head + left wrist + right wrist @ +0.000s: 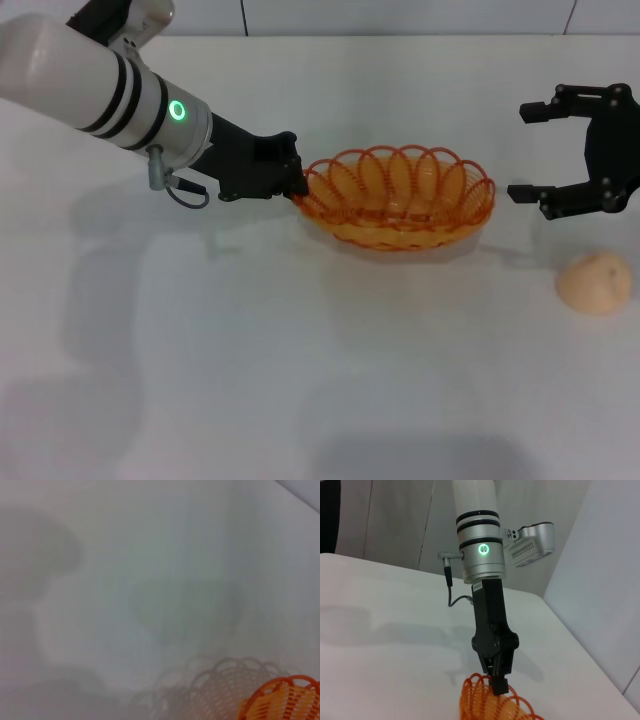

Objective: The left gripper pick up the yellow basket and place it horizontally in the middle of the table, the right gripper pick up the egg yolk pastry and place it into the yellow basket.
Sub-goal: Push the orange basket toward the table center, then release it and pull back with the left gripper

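Observation:
The yellow basket (400, 195) lies lengthwise across the middle of the white table (300, 380). My left gripper (298, 185) is shut on the rim at the basket's left end. The right wrist view shows the same grip, with the left gripper (497, 682) clamped on the basket's rim (482, 700). A corner of the basket (280, 700) shows in the left wrist view, with its shadow beside it. My right gripper (520, 150) is open and empty, just right of the basket. The egg yolk pastry (594, 283) sits on the table at the right edge, in front of the right gripper.
The table's back edge meets a tiled wall (400, 15) at the top of the head view. The left arm (110, 85) reaches in from the upper left.

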`<state>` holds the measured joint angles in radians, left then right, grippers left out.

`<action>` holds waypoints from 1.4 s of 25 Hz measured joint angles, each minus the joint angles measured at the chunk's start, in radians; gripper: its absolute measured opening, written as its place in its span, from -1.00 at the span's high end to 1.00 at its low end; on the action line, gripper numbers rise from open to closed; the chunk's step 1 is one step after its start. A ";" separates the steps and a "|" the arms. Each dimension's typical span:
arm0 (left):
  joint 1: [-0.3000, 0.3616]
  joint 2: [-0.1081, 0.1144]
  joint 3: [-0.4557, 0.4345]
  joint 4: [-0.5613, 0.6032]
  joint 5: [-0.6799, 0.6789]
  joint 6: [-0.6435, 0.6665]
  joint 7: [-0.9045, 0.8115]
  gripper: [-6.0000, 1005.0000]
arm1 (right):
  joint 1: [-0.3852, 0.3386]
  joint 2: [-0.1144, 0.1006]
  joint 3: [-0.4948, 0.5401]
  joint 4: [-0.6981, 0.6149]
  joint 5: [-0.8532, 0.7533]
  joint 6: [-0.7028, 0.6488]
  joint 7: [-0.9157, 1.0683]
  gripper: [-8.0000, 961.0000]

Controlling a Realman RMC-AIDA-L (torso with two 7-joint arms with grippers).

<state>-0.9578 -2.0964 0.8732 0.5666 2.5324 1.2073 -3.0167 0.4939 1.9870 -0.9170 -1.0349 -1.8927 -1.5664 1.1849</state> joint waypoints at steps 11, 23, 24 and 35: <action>0.001 0.004 0.001 -0.004 0.002 0.013 0.004 0.74 | -0.002 0.007 0.000 -0.001 0.000 0.000 -0.001 -0.73; 0.024 0.005 0.000 -0.004 -0.030 0.036 0.005 0.55 | -0.003 0.008 0.000 -0.001 0.005 -0.004 -0.001 -0.73; 0.025 0.006 0.001 -0.004 -0.031 0.040 0.005 0.55 | -0.004 0.009 0.000 -0.001 0.007 -0.007 -0.001 -0.73; 0.060 0.006 0.017 0.008 -0.048 0.104 0.008 0.47 | -0.021 0.012 0.007 -0.004 0.029 -0.024 0.003 -0.73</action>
<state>-0.8975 -2.0906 0.8902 0.5750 2.4839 1.3114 -3.0089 0.4727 1.9986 -0.9100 -1.0387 -1.8636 -1.5907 1.1879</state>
